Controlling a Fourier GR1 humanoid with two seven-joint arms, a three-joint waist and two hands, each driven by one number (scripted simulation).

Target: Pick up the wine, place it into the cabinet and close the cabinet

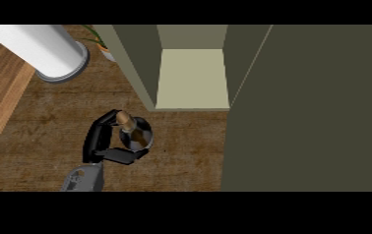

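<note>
Left hand (102,142): at lower left of the head view, on a grey forearm (83,178) entering from the bottom edge. Fingers and thumb curled round the wine bottle (135,134); thumb across the near side of the bottle, fingers arched over the far left side. State: closed on the bottle.

Wine bottle: seen from above, dark glass body with a brown neck and top pointing toward the upper left. Position: over the wooden counter (181,149), just in front of the cabinet (193,78) opening and slightly left of it. Contact with the counter surface: cannot be determined from this angle.

Cabinet: olive-green walls, pale inner shelf surface visible, nothing seen on it. Door (298,110) swung open, filling the right side of the view as a large dark green panel.

Other items: white cylinder (44,48) with a grey base rim at upper left, resting on the counter, well apart from the bottle. Green plant leaves (94,34) just beside the cabinet's left wall, at the top edge. Lighter wood strip (11,88) along the left edge.

Right hand: not visible.
</note>
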